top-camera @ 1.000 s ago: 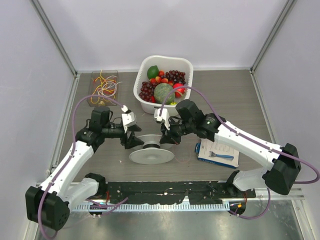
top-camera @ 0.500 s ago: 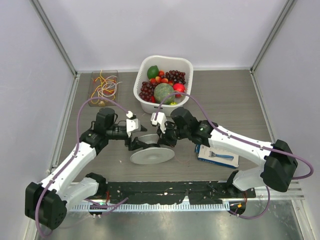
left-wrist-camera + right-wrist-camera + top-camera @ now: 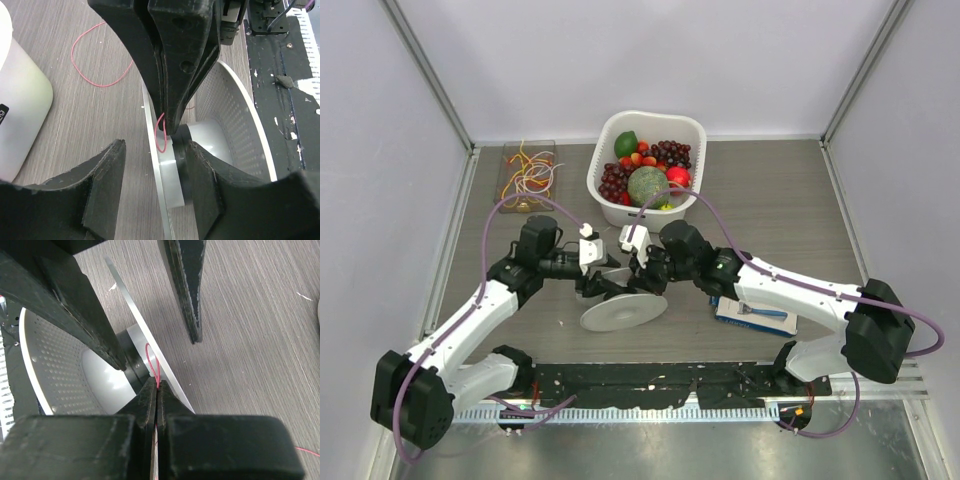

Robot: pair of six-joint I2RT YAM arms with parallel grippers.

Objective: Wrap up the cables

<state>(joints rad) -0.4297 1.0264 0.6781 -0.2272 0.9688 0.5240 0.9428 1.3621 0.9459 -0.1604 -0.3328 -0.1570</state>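
The right tool (image 3: 156,388) is seen fully closed, with a thin red cable (image 3: 152,360) pinched between its tips just at the hub of a white spool (image 3: 623,309) resting on the table (image 3: 770,200). The left tool (image 3: 156,152) is held partly open, its fingers set astride the spool's flange and nothing clamped. Other cables (image 3: 528,168) are piled in a clear tray (image 3: 508,204) at the table's far left.

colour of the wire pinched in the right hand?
Red wire; right hand shut on it. Best in right wrist view.
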